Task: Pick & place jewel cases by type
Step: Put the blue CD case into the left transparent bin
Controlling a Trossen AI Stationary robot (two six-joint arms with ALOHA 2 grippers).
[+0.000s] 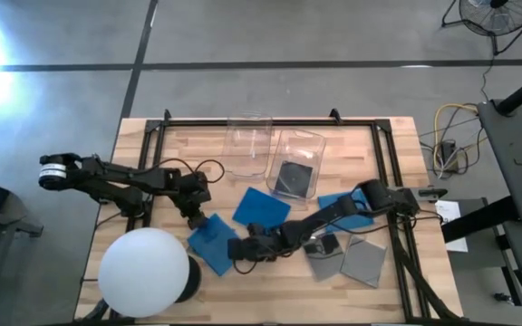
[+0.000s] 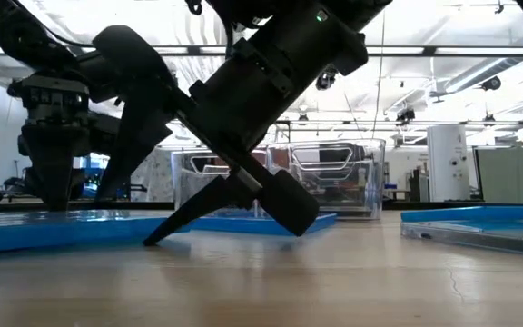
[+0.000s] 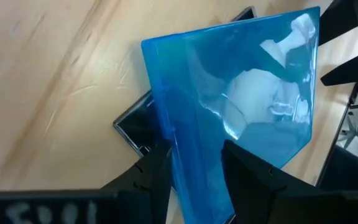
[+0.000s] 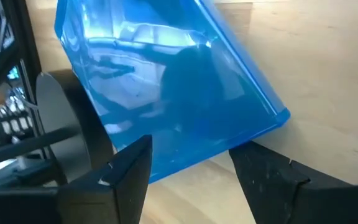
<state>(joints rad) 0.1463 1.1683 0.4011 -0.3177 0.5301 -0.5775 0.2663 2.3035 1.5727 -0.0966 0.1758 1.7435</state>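
Note:
A bright blue jewel case (image 1: pixel 211 237) (image 3: pixel 241 93) (image 4: pixel 160 87) sits at the table's near left, between my two grippers. My left gripper (image 1: pixel 193 210) (image 3: pixel 197 180) is part open over its far-left corner. My right gripper (image 1: pixel 243 249) (image 4: pixel 188 168) (image 2: pixel 225 222) is open, its fingers on either side of the case's right corner. A second blue case (image 1: pixel 261 206) lies flat mid-table. A third (image 1: pixel 347 206) lies partly under the right arm. Two grey cases (image 1: pixel 362 261) (image 1: pixel 324 263) lie near right. One dark case (image 1: pixel 293 177) is in a clear bin. My left gripper is part open above the blue case near one corner (image 3: pixel 194 155). The fingers come from above, pointing down. The case sits tilted below them, its broad face turned toward the wrist camera. Something dark and flat (image 3: pixel 135 127) shows beneath it.
Two clear plastic bins (image 1: pixel 247 140) (image 1: pixel 308 145) stand at the table's far middle. A white dome (image 1: pixel 143 270) covers the near left corner. A black frame (image 1: pixel 270 122) runs around the tabletop. Bare wood shows along the near edge, between the dome and the grey cases.

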